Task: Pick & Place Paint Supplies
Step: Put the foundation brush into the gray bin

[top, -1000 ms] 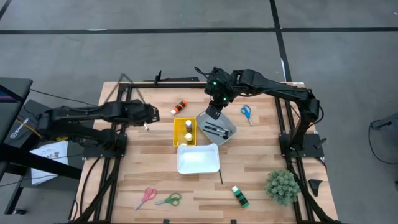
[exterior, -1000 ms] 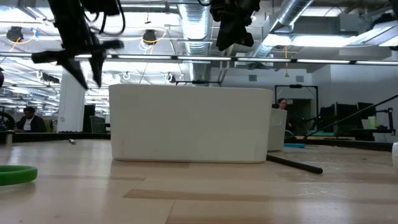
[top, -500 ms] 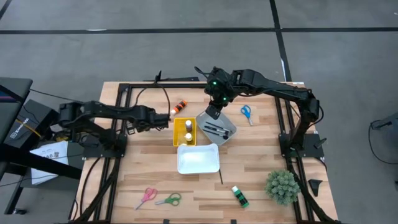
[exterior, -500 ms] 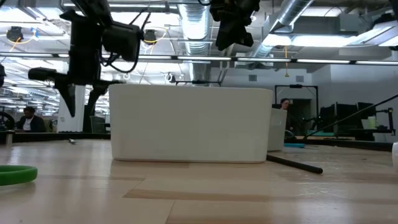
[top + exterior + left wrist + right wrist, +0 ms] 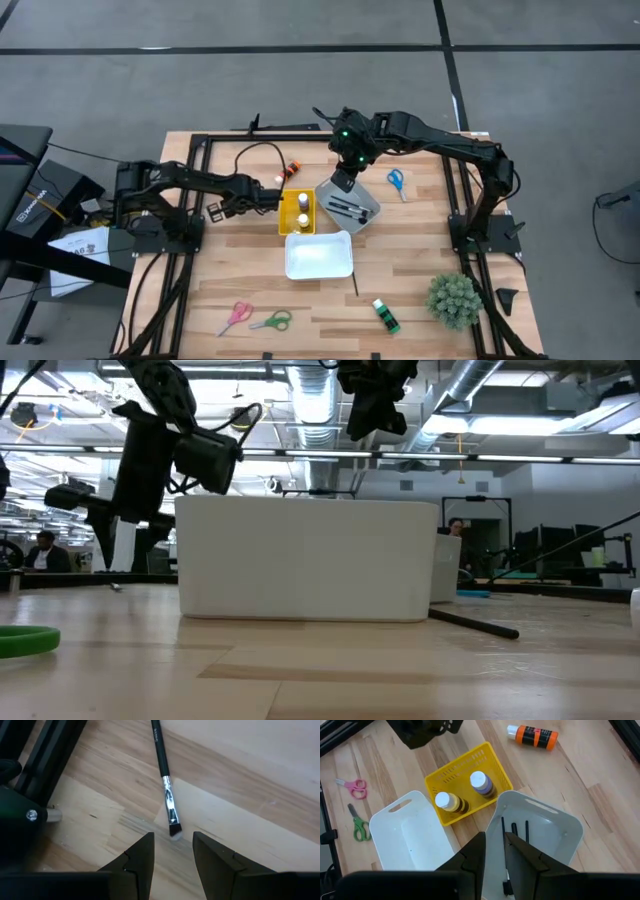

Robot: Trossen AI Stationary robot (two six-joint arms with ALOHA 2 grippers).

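A thin dark paintbrush (image 5: pixel 165 780) lies flat on the wooden table, its bristle tip (image 5: pixel 174 831) just ahead of my left gripper (image 5: pixel 172 847). That gripper (image 5: pixel 272 197) is open, points steeply down and stands left of the yellow basket (image 5: pixel 297 228). The basket holds a yellow bottle (image 5: pixel 449 802) and a purple bottle (image 5: pixel 482 782). An orange bottle (image 5: pixel 292 169) lies behind the basket. My right gripper (image 5: pixel 345 182) hangs above the pale tray (image 5: pixel 570 835), which holds dark brushes (image 5: pixel 526 831). A narrow gap shows between its fingers (image 5: pixel 494 842), with nothing in it.
A white tub (image 5: pixel 318 268) stands in front of the basket. Blue scissors (image 5: pixel 396 181) lie right of the pale tray. Pink scissors (image 5: pixel 236 316), green scissors (image 5: pixel 272 321), a green bottle (image 5: pixel 386 316), another brush (image 5: pixel 354 283) and a fuzzy plant (image 5: pixel 455 298) lie near the front edge.
My left gripper has come down toward the table, tipping to point more steeply down. It stays open.
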